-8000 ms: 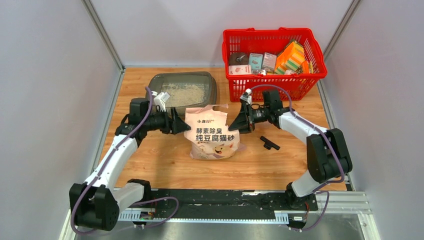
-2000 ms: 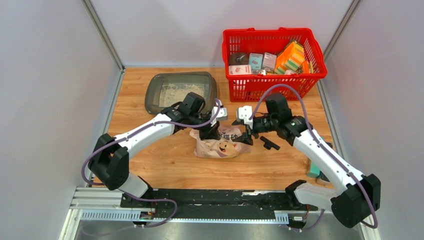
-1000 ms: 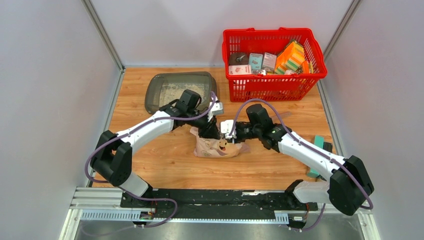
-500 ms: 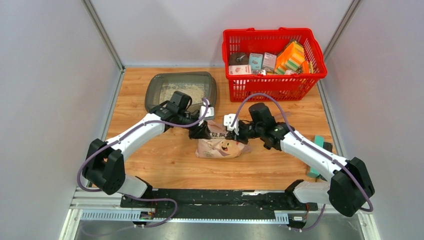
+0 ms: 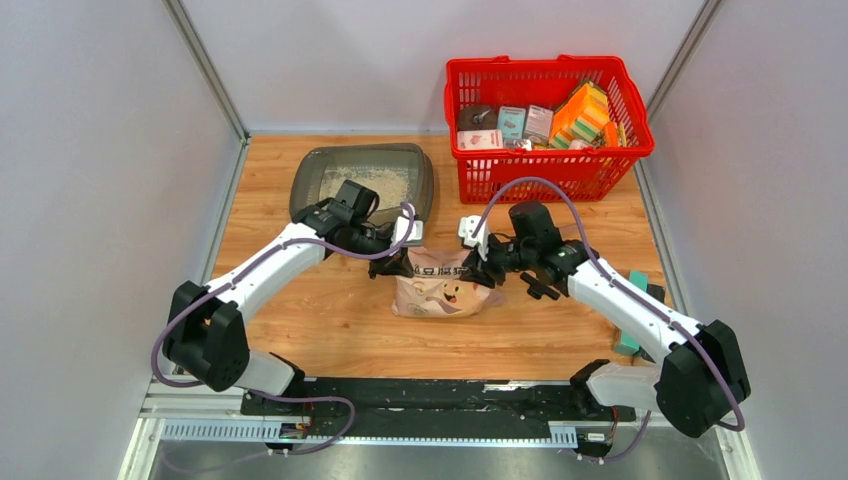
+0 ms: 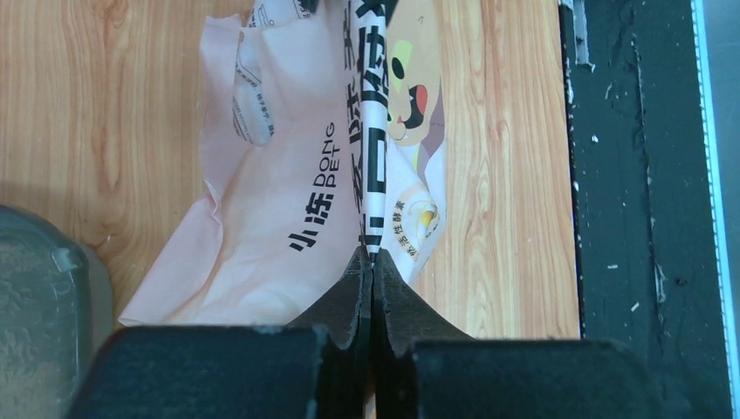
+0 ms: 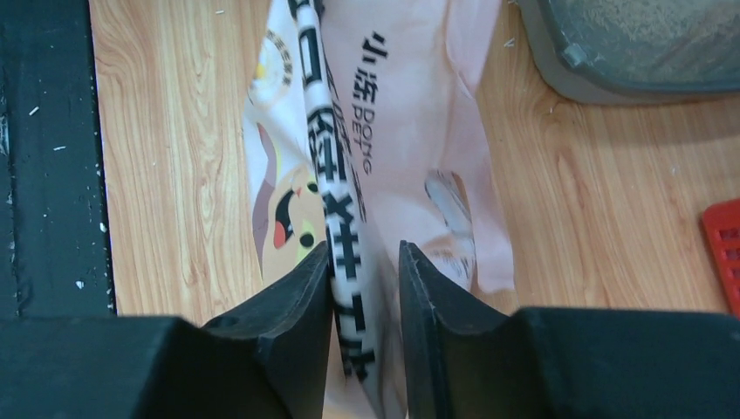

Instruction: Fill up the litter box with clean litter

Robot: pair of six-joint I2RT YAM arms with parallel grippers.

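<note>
The litter box (image 5: 365, 180) is a dark grey tray at the back left with pale clean litter (image 5: 368, 186) lying in it. In front of it lies the pinkish-cream litter bag (image 5: 440, 285), slumped on the wood. My left gripper (image 5: 397, 263) is at the bag's left top edge, shut on a raised fold of the bag (image 6: 288, 201); its fingertips (image 6: 384, 288) meet on the lettered crease. My right gripper (image 5: 478, 268) is at the bag's right top edge. Its jaws stand apart around the same lettered fold (image 7: 336, 218), which lies against one finger (image 7: 297, 297). The box's corner (image 7: 628, 52) shows beyond.
A red mesh basket (image 5: 548, 165) full of boxes stands at the back right, its corner (image 7: 722, 253) close to my right gripper. A small black part (image 5: 540, 290) lies right of the bag. A teal object (image 5: 636, 285) sits at the right edge. The black rail (image 6: 637, 175) runs along the front.
The left gripper has shut on the bag's fold. The right gripper is opening around the fold. Both grippers shifted slightly apart and the bag's top edge is stretched between them.
</note>
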